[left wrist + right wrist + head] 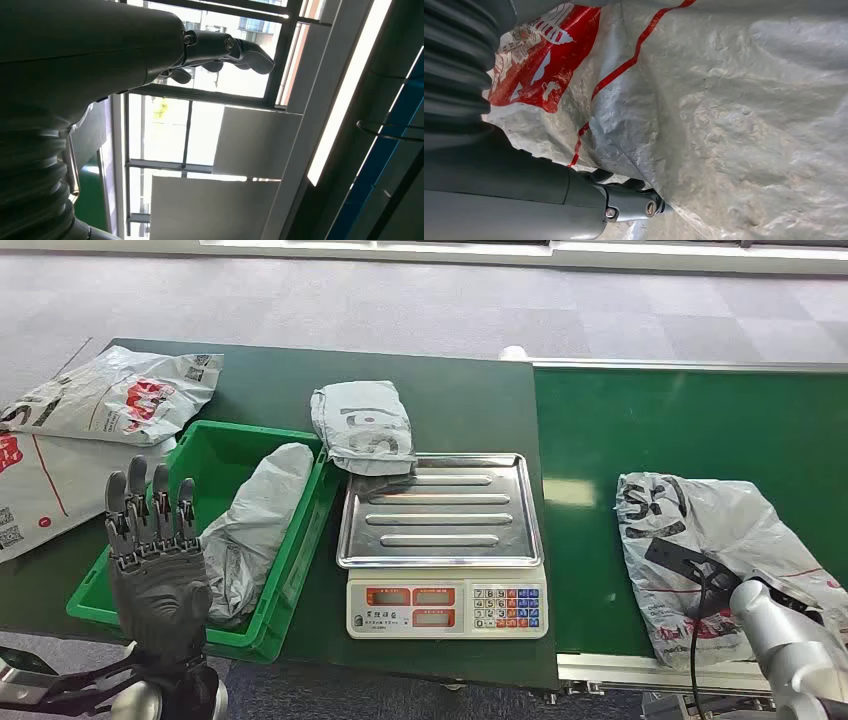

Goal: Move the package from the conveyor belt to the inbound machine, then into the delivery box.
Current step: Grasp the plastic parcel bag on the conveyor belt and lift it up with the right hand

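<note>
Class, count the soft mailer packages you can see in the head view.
5: on the conveyor, in the green bin, behind the scale tray, two at the table's far left.

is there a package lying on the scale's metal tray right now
No, the scale's metal tray is bare; one grey package lies just behind it and another on the conveyor belt.
</note>
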